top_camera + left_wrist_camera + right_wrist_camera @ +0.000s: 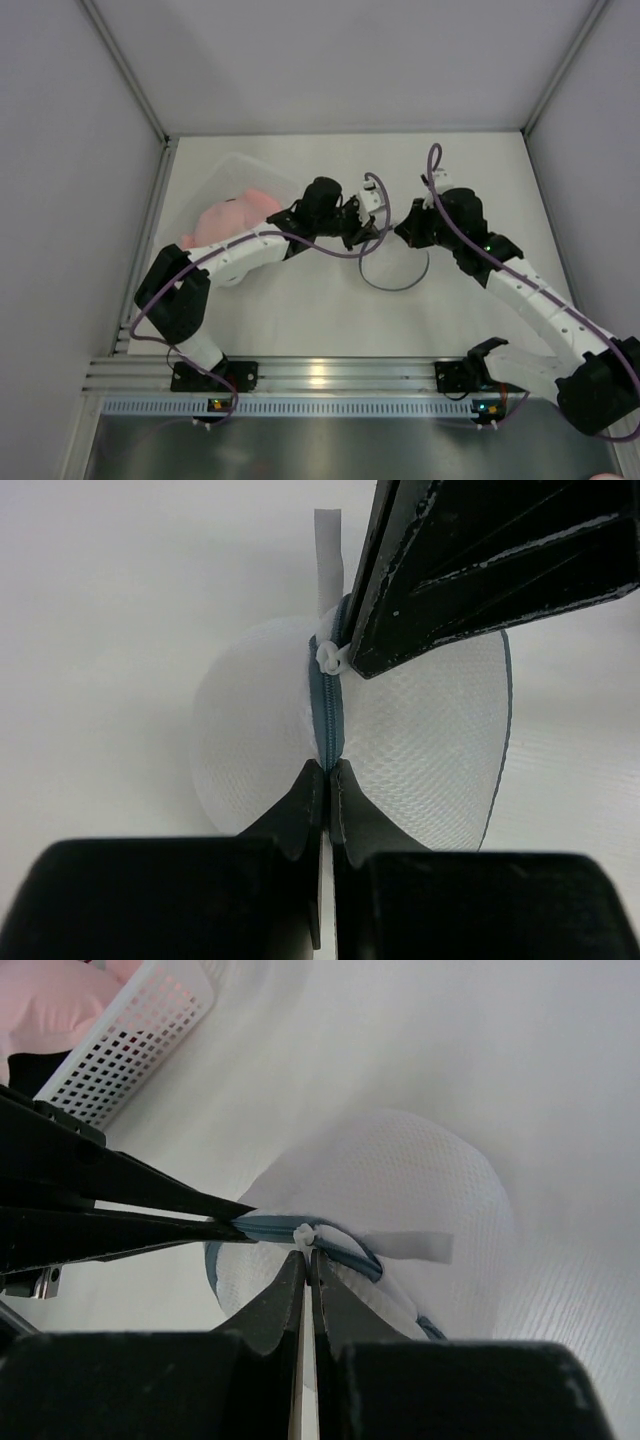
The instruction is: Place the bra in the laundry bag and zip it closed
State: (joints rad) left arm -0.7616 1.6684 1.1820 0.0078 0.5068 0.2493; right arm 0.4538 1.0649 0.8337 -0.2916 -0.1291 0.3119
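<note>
With the bag (430,770) held up near the bin (140,1030) and the bra unseen, probably inside, the left tool (328,770) is clamping the zip (328,720) while the right tool (308,1255) is pinching the pull (303,1232), so zipping seems to be starting, needing a steady drag along the rim.

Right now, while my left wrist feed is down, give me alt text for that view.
The left tool, at bottom centre, pinches the blue zipper seam of the domed white mesh laundry bag held above a white table. From the upper right, the right tool pinches the white zipper pull farther along the seam.
</note>
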